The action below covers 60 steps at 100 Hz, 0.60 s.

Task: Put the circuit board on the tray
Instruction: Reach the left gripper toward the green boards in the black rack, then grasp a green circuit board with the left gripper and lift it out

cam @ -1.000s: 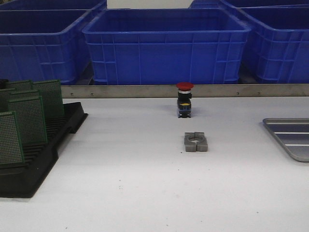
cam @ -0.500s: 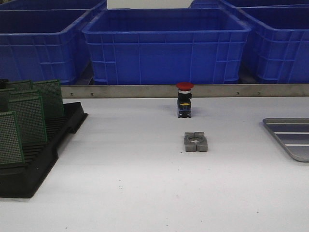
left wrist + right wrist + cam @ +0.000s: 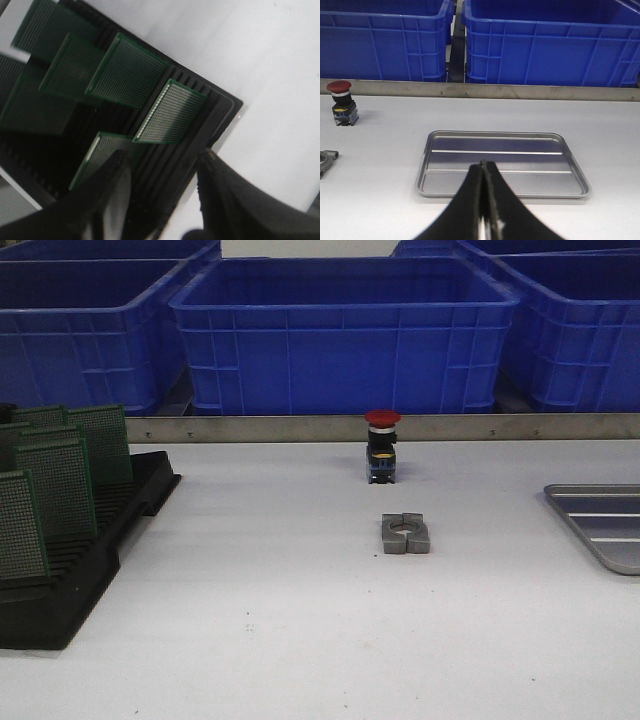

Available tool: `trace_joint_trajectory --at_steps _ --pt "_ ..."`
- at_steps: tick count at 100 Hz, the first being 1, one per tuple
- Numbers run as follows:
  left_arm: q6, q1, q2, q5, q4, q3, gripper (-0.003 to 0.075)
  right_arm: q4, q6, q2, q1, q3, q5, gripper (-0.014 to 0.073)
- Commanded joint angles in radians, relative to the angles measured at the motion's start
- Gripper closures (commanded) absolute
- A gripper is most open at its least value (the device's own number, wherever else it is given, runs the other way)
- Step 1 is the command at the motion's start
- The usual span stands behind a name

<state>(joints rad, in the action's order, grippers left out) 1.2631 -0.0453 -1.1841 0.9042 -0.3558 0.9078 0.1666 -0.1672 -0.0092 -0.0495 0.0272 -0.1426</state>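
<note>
No readable writing or brand is seen anywhere. Green perforated circuit boards (image 3: 128,76) are stood upright in the black slotted rack (image 3: 90,560) at the bench's (image 3: 300,630) left side. The grey ribbed tray (image 3: 502,165) is laid bare at the right, well apart. The left gripper (image 3: 162,187) is held over the rack, jaws apart; the right gripper (image 3: 483,210) is pressed together in front of the tray.

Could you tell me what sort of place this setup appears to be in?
It looks like an electronics workshop or factory bench. Green circuit boards stand in a black slotted rack, blue plastic bins line the back, and a metal tray and a red push button sit on the white table.
</note>
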Motion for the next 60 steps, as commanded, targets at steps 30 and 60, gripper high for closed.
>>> trace_joint_trajectory --at_steps 30,60 --pt "0.306 -0.070 -0.159 -0.148 -0.027 0.039 0.0419 0.014 0.002 -0.023 -0.006 -0.001 0.073 0.0653" --pt "0.306 -0.105 -0.265 -0.195 -0.022 0.039 0.0419 0.014 0.002 -0.023 -0.006 -0.001 0.073 0.0653"
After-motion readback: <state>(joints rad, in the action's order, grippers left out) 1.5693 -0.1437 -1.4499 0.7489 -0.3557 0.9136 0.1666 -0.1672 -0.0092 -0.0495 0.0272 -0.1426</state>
